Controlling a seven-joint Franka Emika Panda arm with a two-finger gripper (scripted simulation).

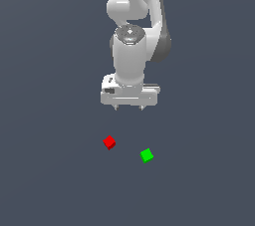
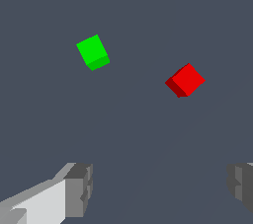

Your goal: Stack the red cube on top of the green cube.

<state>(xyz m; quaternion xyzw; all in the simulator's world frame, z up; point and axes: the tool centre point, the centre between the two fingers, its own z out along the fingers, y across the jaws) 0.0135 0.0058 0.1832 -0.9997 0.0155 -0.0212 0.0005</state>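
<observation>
The red cube (image 1: 109,142) lies on the dark grey floor, with the green cube (image 1: 146,155) a short way to the exterior view's right of it; the two are apart. Both also show in the wrist view, the red cube (image 2: 186,80) and the green cube (image 2: 93,52). My gripper (image 1: 129,107) hangs above and behind the cubes, high off the floor. It is open and empty, its two fingertips (image 2: 79,188) spread wide.
The white arm (image 1: 133,31) rises behind the gripper. The plain dark grey floor (image 1: 50,170) spreads all around with nothing else on it.
</observation>
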